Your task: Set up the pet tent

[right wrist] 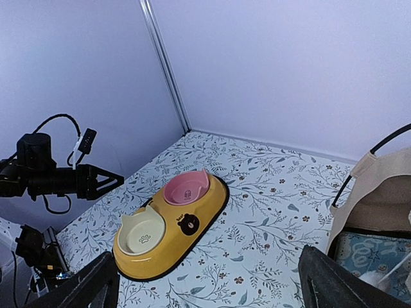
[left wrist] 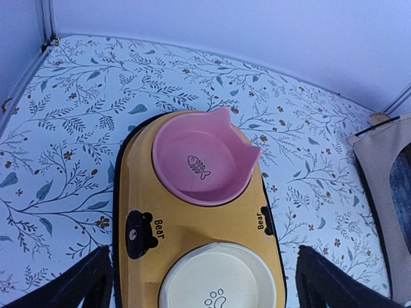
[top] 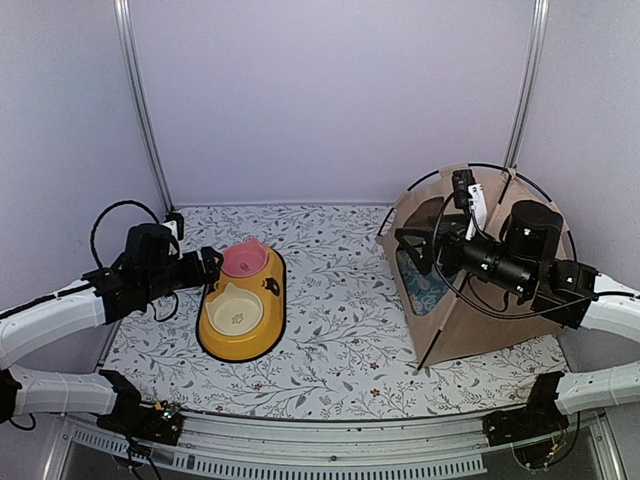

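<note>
The tent [top: 480,330] stands at the right rear of the tabletop [top: 340,340]. It is a tan fabric shell with its mouth turned left toward the middle, and thin black poles [top: 540,188] arc over its top. A blue patterned mat [top: 425,290] lies inside on its floor. In the right wrist view, something small and white shows by the mat's edge, too unclear to name.

The right hand [top: 408,250] hangs at the tent's mouth with its fingers spread wide, gripping nothing. From above, this hand and its forearm cover much of the opening and the upper front panel. Whether it touches the fabric cannot be told. In its own camera, the tent's front edge and one pole stand just to its right.

A yellow oval tray [top: 212,342] lies on the left half of the tabletop, well apart from the tent. It holds a pink bowl [top: 243,260] at the far end and a cream bowl [top: 235,312] at the near end. The left hand [top: 210,267] hovers at the tray's left side beside the pink bowl. It is open, with its fingers wide apart, and it points across the tray toward the tent. The tray lies between this hand and the tent.

A black cable [top: 110,215] loops above the left wrist, near the left wall.
</note>
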You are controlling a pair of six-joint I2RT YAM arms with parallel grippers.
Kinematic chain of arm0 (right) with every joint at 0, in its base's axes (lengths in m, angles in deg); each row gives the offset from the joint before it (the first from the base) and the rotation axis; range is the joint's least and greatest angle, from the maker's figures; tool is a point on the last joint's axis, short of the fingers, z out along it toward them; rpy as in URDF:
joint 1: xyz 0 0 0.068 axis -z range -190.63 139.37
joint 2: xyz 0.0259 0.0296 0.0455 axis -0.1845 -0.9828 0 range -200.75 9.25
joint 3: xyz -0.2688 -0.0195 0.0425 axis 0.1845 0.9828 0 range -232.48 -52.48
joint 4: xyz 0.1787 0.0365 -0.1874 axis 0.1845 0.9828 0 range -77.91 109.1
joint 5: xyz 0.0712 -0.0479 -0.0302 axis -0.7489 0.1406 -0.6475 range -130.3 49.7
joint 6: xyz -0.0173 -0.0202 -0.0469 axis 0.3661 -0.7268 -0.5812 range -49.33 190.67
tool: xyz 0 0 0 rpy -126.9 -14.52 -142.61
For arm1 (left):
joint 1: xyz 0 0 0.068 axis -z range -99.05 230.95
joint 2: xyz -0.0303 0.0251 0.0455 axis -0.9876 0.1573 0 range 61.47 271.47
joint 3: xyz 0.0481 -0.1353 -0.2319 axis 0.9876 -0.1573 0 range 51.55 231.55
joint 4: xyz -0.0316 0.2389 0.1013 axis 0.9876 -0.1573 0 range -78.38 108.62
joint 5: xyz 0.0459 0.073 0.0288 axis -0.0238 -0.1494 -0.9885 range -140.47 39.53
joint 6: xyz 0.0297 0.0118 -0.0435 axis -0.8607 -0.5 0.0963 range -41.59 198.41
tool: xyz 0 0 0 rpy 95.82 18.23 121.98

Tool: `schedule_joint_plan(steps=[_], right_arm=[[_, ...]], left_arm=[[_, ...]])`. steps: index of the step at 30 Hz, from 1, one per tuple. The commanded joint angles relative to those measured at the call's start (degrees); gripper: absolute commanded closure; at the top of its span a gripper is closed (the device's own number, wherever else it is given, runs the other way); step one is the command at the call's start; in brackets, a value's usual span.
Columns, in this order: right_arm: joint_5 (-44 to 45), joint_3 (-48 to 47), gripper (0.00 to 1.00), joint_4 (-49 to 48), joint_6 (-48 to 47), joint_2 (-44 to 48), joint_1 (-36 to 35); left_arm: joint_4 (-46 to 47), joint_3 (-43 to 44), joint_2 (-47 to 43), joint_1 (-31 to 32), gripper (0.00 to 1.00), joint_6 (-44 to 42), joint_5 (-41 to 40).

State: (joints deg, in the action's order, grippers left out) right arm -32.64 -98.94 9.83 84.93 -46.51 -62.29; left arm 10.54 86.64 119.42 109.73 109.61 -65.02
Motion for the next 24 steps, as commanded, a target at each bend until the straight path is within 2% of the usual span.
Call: schedule_joint_plan(steps=[1, 3, 10, 17, 19, 24], right_arm=[[4.09, 2.16, 0.01, -0.91, -2.59, 5.62, -0.17], [5.2, 1.58, 0.01, 0.92, -3.33, 7.97, -0.13], [19.98, -5.54, 0.01, 15.27, 1.16, 12.5, 0.43], [32.55, -15.93, 0.01, 33.4, 13.71, 10.54, 0.94], [33.35, -17.04, 0.01, 36.44, 16.55, 10.35, 0.99], [33.58, -12.8, 0.01, 37.64, 19.37, 13.05, 2.09]], left_arm=[[2.05, 0.13, -0.9, -0.8, 0.01, -1.47, 1.21], [2.12, 0.3, -1.07, -0.9, 0.01, -1.71, 1.45], [2.1, 0.98, -1.15, -1.26, 0.01, -2.35, 2.64], [2.17, 1.56, -1.05, -1.62, 0.01, -2.78, 3.68], [2.05, 1.5, -1.32, -1.62, 0.01, -2.74, 3.86], [2.03, 1.06, -2.22, -1.7, 0.01, -2.75, 3.89]])
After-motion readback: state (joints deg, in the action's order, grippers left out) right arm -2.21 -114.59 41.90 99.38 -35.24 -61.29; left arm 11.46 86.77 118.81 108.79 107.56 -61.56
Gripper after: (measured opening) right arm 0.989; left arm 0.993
